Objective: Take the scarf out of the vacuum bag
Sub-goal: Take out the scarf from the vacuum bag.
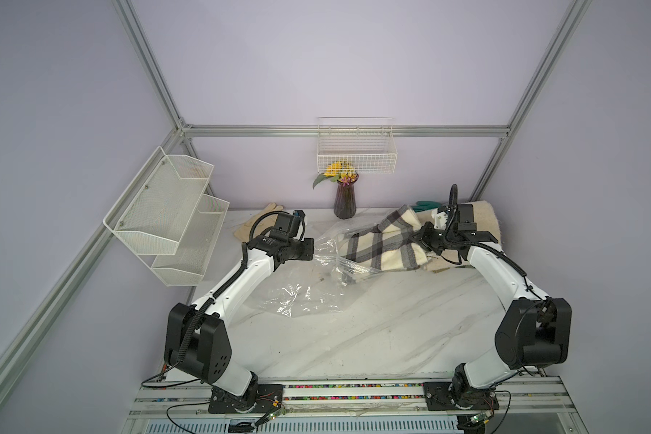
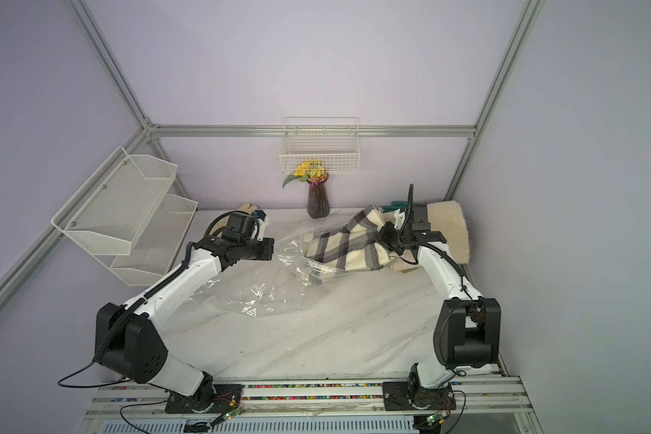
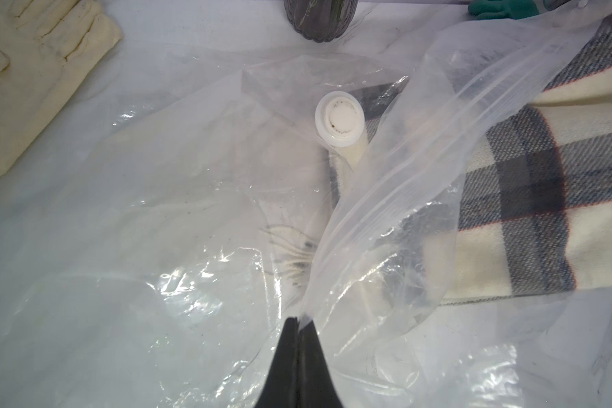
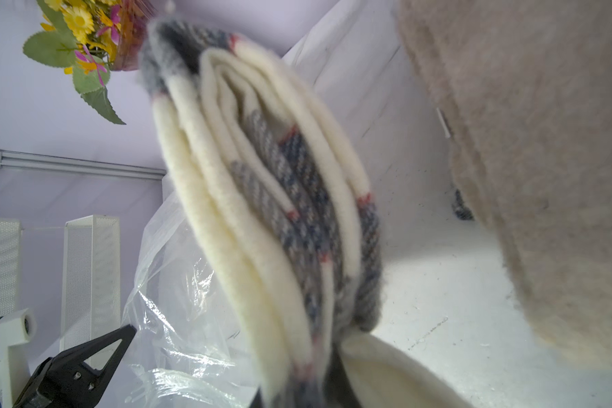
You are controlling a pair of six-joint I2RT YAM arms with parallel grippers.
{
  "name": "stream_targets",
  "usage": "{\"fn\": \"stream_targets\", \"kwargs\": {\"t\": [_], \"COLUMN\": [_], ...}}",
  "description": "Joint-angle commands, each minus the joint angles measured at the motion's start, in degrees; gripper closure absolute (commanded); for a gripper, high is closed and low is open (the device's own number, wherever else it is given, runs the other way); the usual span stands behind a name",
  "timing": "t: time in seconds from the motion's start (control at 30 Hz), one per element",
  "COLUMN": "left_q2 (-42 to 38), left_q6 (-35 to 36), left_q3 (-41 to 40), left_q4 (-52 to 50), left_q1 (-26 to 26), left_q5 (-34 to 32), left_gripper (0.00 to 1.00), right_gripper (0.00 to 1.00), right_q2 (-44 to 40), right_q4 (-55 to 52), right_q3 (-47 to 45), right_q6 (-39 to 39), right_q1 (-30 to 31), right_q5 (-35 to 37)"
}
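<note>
The scarf (image 1: 384, 244) (image 2: 348, 244) is cream with grey plaid and folded. It stretches from the mouth of the vacuum bag (image 1: 301, 293) (image 2: 260, 293) up to my right gripper (image 1: 417, 238) (image 2: 383, 235). That gripper is shut on the scarf's (image 4: 280, 219) folded end, and its jaws are mostly hidden by the cloth. The scarf's (image 3: 544, 183) lower end still lies under clear plastic. My left gripper (image 3: 299, 322) (image 1: 314, 248) is shut on a pinch of the vacuum bag (image 3: 156, 247) near the white valve cap (image 3: 340, 118).
A dark vase of flowers (image 1: 344, 201) stands at the back wall. A cream glove (image 1: 258, 221) lies at the back left and a green glove (image 1: 427, 204) at the back right. A beige rolled blanket (image 1: 483, 221) sits behind my right arm. Mesh shelves (image 1: 173, 214) and a wire basket (image 1: 356, 150) hang on the walls.
</note>
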Motion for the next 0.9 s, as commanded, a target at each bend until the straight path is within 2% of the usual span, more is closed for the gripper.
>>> {"fn": "stream_targets", "kwargs": {"t": [0.0,0.23,0.37,0.67,0.87], "left_q2": [0.1,0.0,0.3,2.7,2.2], "left_q6": [-0.3,-0.3,-0.6,-1.2,-0.6], "left_q3": [2.5,2.5,2.7,5.8,7.5], "left_q4": [-0.5,-0.8,-0.2,0.1,2.7], "left_q1": [0.7,0.7,0.7,0.5,-2.0], "left_q5": [-1.1,-1.3,1.1,3.1,5.6], "left_gripper": [1.00,1.00,1.00,1.00,1.00], "right_gripper": [0.97,0.97,0.97,0.97,0.97], "right_q2": [-3.0,-3.2,-3.6,-5.5,-4.7], "right_q4": [0.2,-0.3,2.7,18.8,18.5], "right_q3": [4.2,6.2,5.3,-0.4,-0.6], "right_q6": [-2.5,-2.3,-0.6,6.1,5.5], "right_q1": [-1.7,-3.4,-3.4,-3.2,-1.0], "right_q5": [4.4,2.6,-2.9,-20.5,-22.8]}}
